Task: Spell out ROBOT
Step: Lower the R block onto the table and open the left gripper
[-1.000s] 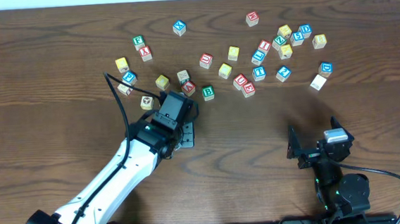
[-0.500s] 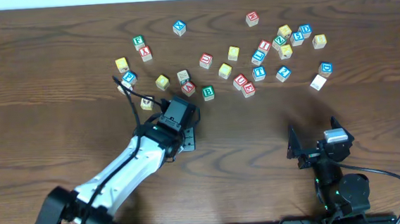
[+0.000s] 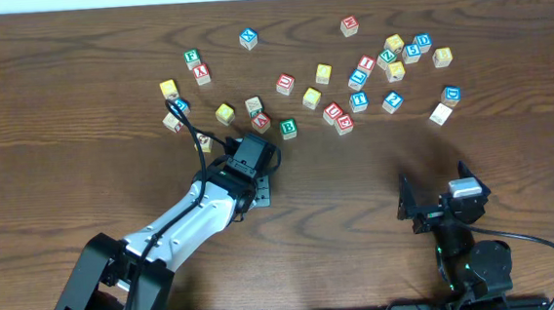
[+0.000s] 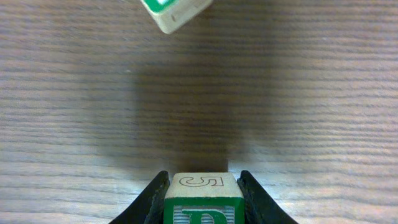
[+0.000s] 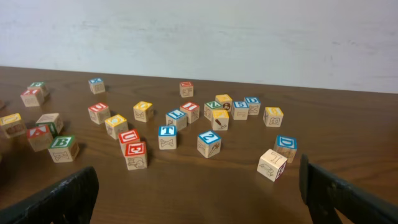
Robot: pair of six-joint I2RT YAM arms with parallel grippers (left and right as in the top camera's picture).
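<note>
**Green cube gripped, placement pending**

The green-bordered cube (image 4: 202, 204), its letter only partly shown and taken to be the R, is clamped between the narrowed jaws of the left pincer (image 4: 203, 182), with a "5" on its side face. Bare table (image 4: 280, 124) is seen just ahead of that pincer, and another green-edged cube (image 4: 174, 12) lies farther ahead. The cube should be lowered flat onto the bare patch, with room left beside it for four more letters. The right pincer (image 5: 198, 186) is spread wide and holds nothing.

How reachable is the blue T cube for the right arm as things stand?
Likely yes: the right pincer is open and empty, bare table lies between it and the blue T cube, and the blue 2 cube beside it stands clear.
</note>
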